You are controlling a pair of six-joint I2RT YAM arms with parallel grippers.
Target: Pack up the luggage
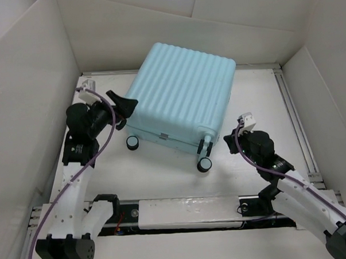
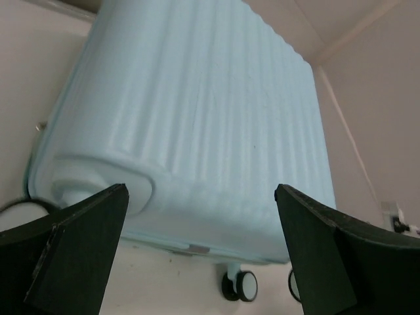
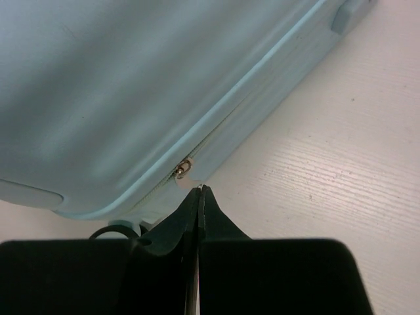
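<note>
The luggage (image 1: pixel 183 94) is a pale aqua ribbed hard-shell suitcase lying flat and closed on the white table, its caster wheels (image 1: pixel 204 164) pointing toward me. My left gripper (image 1: pixel 126 113) is open at the suitcase's near left corner. In the left wrist view the gripper (image 2: pixel 201 190) has its jaws wide apart, and the shell (image 2: pixel 210 118) fills the space beyond them. My right gripper (image 1: pixel 226 141) is at the near right corner. In the right wrist view the gripper (image 3: pixel 199 190) is shut just below the zipper slider (image 3: pixel 184 168) on the suitcase's seam (image 3: pixel 131 79).
White walls enclose the table on the left, back and right. A metal rail (image 1: pixel 188 212) runs along the near edge and another (image 1: pixel 293 113) along the right side. Bare table (image 1: pixel 163 176) lies between the suitcase wheels and the arm bases.
</note>
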